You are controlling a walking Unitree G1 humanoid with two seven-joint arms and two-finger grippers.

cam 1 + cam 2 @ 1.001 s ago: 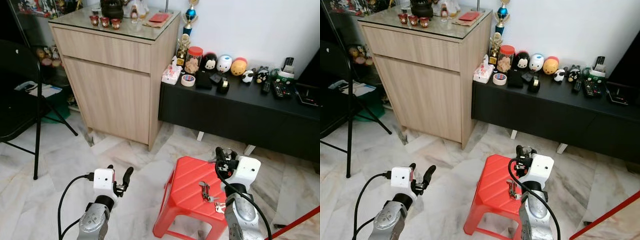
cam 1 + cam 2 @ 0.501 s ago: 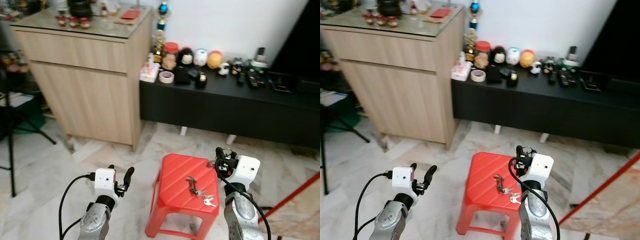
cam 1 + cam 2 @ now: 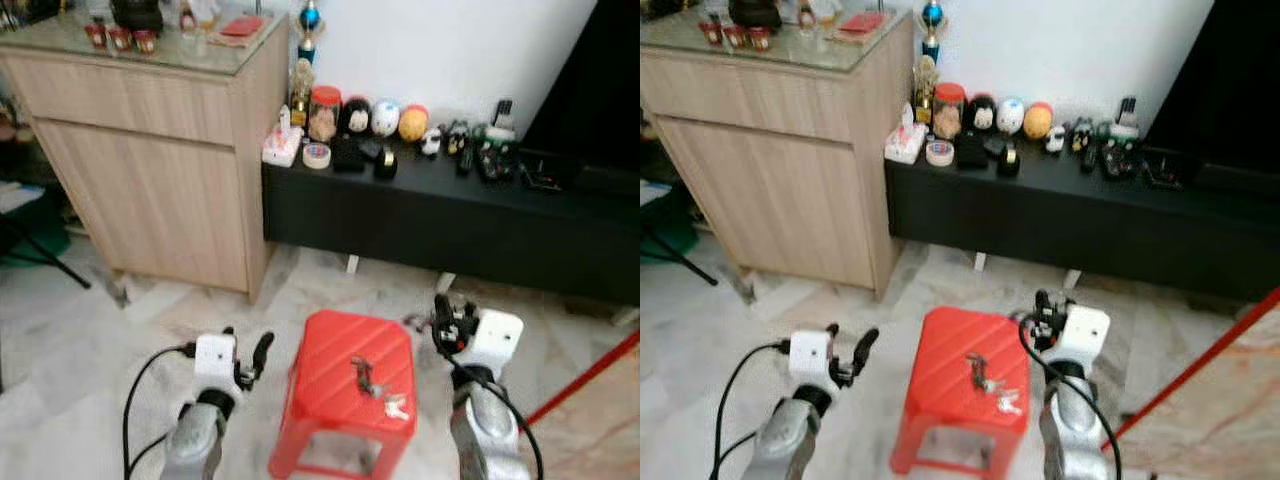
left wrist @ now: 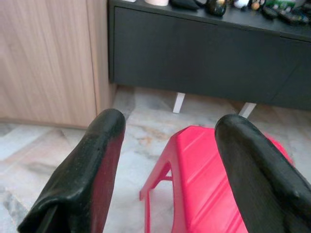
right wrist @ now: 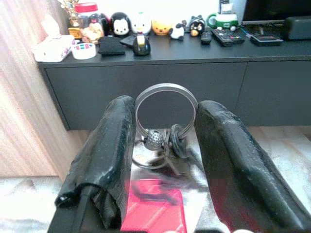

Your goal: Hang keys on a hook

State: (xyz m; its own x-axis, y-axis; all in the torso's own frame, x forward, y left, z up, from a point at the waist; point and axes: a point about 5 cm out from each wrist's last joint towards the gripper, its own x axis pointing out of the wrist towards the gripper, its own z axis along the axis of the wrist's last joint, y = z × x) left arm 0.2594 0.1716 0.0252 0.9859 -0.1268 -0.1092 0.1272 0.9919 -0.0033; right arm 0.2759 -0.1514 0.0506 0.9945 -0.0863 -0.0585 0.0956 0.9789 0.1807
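Two large pieces of furniture stand against the far wall: a wooden cabinet (image 3: 150,150) on the robot's left and, beside it, a low black table (image 3: 430,225) carrying jars, toys and remote controls. Nearer, a red stool (image 3: 335,365) stands on the marble floor between the two arms.

Right gripper (image 5: 165,107): held up just past the stool's far right corner, pointing toward the black table. Its jaws are clamped on a key ring (image 5: 166,87). The ring stands upright, spans the gap from one finger to the other and rises a little above the fingertips. The keys hang down from its lower edge toward the stool. The open upper half of the ring is therefore the leading part, facing forward, and it is the part to be presented to a hook.

Left gripper (image 4: 170,126): low, just beside the stool's left edge, jaws released and empty.

A second bunch of keys (image 3: 360,375) lies loose on the stool's seat, closer to the right arm than to the left.

Judgement: the right arm holds the load and should do the hanging. Where the hook is cannot be told from these pictures, so the robot must find it first.
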